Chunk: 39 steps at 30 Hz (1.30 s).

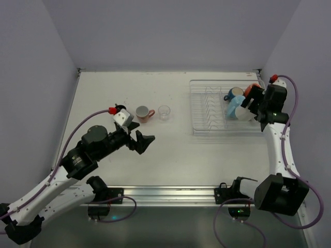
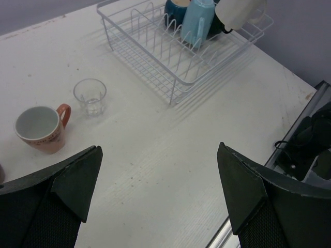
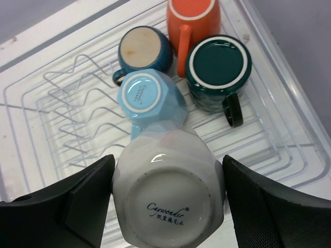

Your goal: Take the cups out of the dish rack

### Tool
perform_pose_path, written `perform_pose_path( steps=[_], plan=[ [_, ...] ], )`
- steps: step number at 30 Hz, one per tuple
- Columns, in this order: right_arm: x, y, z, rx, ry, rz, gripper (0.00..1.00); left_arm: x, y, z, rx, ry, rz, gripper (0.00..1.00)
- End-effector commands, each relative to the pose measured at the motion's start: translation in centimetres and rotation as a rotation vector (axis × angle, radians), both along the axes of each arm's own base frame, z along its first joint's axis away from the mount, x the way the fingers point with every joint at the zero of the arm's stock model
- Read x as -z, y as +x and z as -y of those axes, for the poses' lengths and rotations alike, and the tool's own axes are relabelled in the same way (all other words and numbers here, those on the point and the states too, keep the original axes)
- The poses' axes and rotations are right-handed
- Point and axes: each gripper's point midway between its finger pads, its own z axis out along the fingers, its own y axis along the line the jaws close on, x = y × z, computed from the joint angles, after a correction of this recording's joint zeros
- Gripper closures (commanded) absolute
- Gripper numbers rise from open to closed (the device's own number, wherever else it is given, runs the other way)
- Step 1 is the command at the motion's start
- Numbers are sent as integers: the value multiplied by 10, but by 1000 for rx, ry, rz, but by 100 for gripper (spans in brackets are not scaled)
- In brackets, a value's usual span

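Note:
The white wire dish rack [image 1: 207, 109] stands at the right back. My right gripper [image 3: 168, 165] is shut on an upturned white cup [image 3: 168, 204], fingers pressed to both its sides, above the rack's near part [image 1: 243, 113]. Still in the rack, bottoms up: a light blue cup [image 3: 150, 98], a dark blue cup [image 3: 144, 49], an orange cup [image 3: 192, 18] and a dark teal cup [image 3: 218, 70]. A salmon-pink cup [image 1: 144, 113] and a clear glass tumbler [image 1: 164, 111] stand upright on the table left of the rack. My left gripper [image 1: 143, 139] is open and empty, near them.
The rack's left half [image 3: 62, 103] holds only upright tines. The metal rail [image 1: 170, 194] runs along the table's near edge. Grey walls close the table at the back and both sides.

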Motion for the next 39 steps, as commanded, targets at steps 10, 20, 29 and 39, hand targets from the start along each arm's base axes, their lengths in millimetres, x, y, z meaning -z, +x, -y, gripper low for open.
perform_pose_path(
  steps=[10,20,29,39],
  plan=[
    [-91,-20,-116,-384,506,420,83,-48,-13,92,333,-314,-189,1],
    [-118,-70,-195,-744,827,544,82,-39,32,160,381,-522,-333,4],
    [-102,-88,-229,-893,949,490,82,-43,60,186,369,-574,-337,14],
    [-75,-101,-258,-950,1029,419,77,-57,59,184,383,-632,-277,80]
  ],
)
